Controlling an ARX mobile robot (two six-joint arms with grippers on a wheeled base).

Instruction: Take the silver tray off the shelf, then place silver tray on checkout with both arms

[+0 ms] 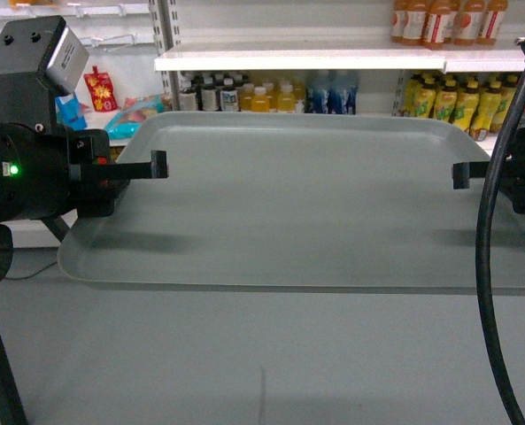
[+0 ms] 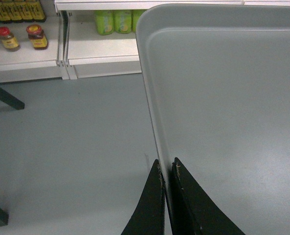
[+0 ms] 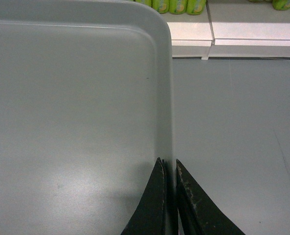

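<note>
Grey floor (image 1: 262, 372); white store shelving (image 1: 297, 58); bottled drinks (image 1: 448, 19)

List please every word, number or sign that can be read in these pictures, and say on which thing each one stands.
No text can be read.
Tray: plain, no marking.
Bottles on the shelves: labels too small and blurred.
Red packet: yellow print, unreadable.
Jars: labels blurred.
Left arm's green light: a lamp only, no text.

Head view: level, forward, close over the silver tray (image 1: 289, 204) toward stocked shelves (image 1: 333, 60). 2 wrist views: looking along closed fingers (image 2: 154, 205) down each tray rim, floor (image 3: 233, 127) beside. Tray shared by all 3.
</note>
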